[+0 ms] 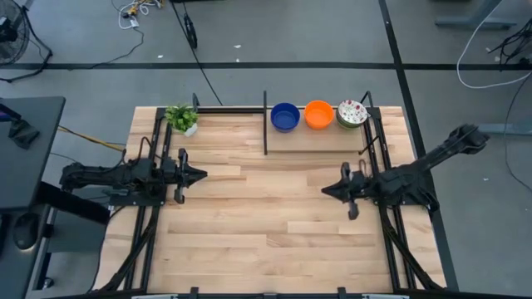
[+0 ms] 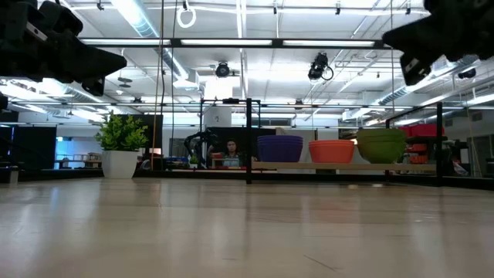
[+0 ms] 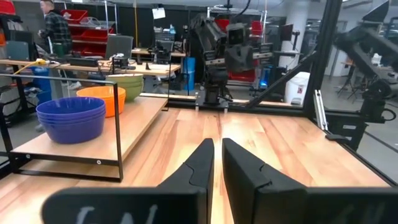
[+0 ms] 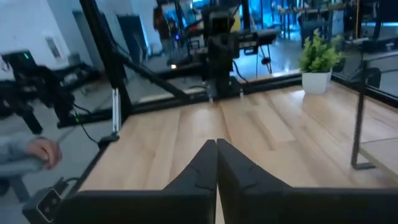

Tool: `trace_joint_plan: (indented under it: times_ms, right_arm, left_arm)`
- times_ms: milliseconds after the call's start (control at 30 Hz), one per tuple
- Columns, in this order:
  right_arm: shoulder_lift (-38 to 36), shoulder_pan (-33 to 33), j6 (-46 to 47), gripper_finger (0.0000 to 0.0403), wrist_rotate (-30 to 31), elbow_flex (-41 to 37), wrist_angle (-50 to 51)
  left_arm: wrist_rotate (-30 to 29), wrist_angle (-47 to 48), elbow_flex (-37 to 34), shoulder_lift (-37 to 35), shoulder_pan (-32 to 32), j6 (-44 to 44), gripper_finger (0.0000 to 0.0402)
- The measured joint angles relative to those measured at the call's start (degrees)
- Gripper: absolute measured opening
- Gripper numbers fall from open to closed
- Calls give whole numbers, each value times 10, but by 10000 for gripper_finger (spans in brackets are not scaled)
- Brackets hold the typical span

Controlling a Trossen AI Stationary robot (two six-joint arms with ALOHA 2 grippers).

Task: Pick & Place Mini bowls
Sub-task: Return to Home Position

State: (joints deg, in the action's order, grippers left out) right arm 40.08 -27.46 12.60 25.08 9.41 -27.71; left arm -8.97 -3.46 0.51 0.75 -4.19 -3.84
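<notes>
Three bowl groups: solid blue mini bowls (image 1: 285,116), solid orange mini bowls (image 1: 318,114) and white floral mini bowls (image 1: 352,111) with red speckles inside and green outside, in one row, each just beside the next.
Blue group: nested in a stack, with several rims showing in the left wrist view.
Bowl location: all on the low light-wood shelf with a black metal frame (image 1: 316,139), at the far edge of the pale plank table (image 1: 266,241), right of centre.
Left gripper (image 1: 202,175): over the table's left side, raised off the wood and pointing toward the middle; fingers (image 3: 199,168) drawn nearly together with a thin slit between them, holding nothing.
Right gripper (image 1: 326,190): over the right side, facing the left one and well apart from the bowls; fingers (image 4: 199,171) pressed together, empty.
Plant: small green potted plant in a white pot (image 1: 181,119), at the far edge, left of the shelf.
Room: a person's hand and grey sleeve (image 4: 40,151) beyond the table, in the right wrist view.
</notes>
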Motion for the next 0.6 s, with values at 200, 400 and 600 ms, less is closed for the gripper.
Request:
trace_joint_plan:
  times_ms: [200,400,600]
  right_arm:
    - [-162,5,-4,6,0,-85,5]
    - [-270,42,-77,4,-58,-83,113]
    - [-362,123,-76,2,-114,-83,260]
  left_arm:
    - [0,-1,0,0,0,0,39]
    - [0,-1,0,0,0,0,39]
    - [0,-1,0,0,0,0,39]
